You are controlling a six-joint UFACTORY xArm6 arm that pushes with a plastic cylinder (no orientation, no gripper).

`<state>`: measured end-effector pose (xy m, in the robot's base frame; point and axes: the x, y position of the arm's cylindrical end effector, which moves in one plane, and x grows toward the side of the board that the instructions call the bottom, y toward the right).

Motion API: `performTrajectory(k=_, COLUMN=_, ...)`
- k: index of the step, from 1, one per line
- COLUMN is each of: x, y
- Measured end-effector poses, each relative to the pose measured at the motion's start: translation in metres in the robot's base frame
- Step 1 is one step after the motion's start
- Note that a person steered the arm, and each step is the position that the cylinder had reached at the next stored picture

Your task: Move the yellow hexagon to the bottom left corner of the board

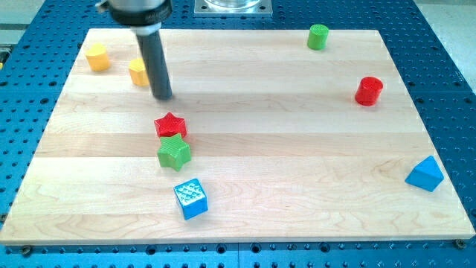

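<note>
Two yellow blocks lie near the board's top left. One (97, 56) sits by the corner and looks hexagonal or round. The other (137, 72) lies to its right, partly hidden behind my rod, and its shape is unclear. My tip (162, 97) rests on the board just right of and below this second yellow block, and the rod stands in front of that block's right side. The board's bottom left corner (22, 231) is far below both yellow blocks.
A red star (170, 124) and a green star (174, 152) touch each other just below my tip. A blue cube (191, 199) lies below them. A green cylinder (318, 36), a red cylinder (369, 91) and a blue triangular block (425, 174) are on the right.
</note>
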<state>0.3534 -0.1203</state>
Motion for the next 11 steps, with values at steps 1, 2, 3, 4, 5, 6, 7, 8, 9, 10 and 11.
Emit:
performTrajectory(k=1, x=-0.054, y=-0.019)
performTrajectory(k=2, x=-0.021, y=-0.049)
performTrajectory(k=3, x=0.046, y=-0.075)
performTrajectory(k=4, x=-0.003, y=-0.064)
performTrajectory(k=5, x=0.050, y=-0.105)
performTrajectory(k=6, x=0.100, y=-0.127)
performTrajectory(k=7, x=0.077, y=-0.143)
performTrajectory(k=8, x=0.136, y=-0.154)
performTrajectory(k=9, x=0.176, y=-0.133)
performTrajectory(k=10, x=0.150, y=-0.115)
performTrajectory(k=11, x=0.149, y=-0.087)
